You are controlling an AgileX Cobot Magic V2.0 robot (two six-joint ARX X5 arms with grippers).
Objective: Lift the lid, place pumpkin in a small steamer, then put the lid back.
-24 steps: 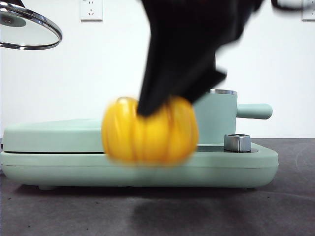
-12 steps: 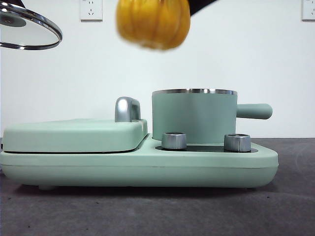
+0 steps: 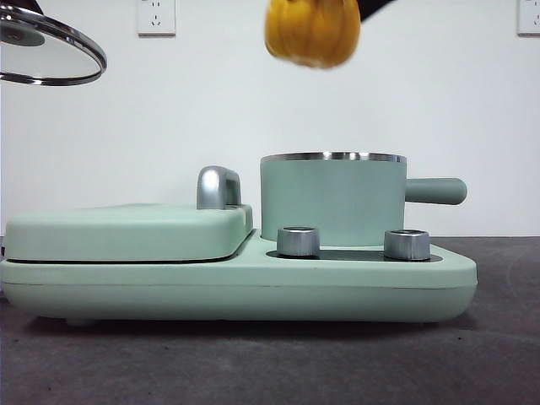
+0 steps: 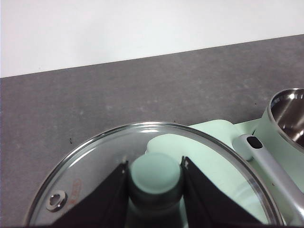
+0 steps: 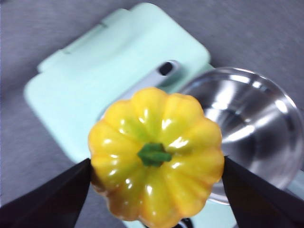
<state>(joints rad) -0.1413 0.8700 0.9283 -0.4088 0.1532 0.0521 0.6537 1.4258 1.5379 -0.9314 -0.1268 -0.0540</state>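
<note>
The small steamer [image 3: 333, 199] is seen standing upright and open on the right half of a mint-green appliance [image 3: 236, 283], its stubby handle pointing right along the dark grey table [image 3: 498, 354] before a white wall, with a flat griddle cover [image 3: 126, 232] beside it on the left. The lid [image 3: 51, 51] is held tilted high at the left, its knob clamped between the jaws of the left gripper [image 4: 155, 173]. The pumpkin [image 3: 312, 32], stem up, is gripped at its sides by the right gripper [image 5: 156, 183] well above the steamer, perhaps slightly left of its centre, though blurred in the front view.
</note>
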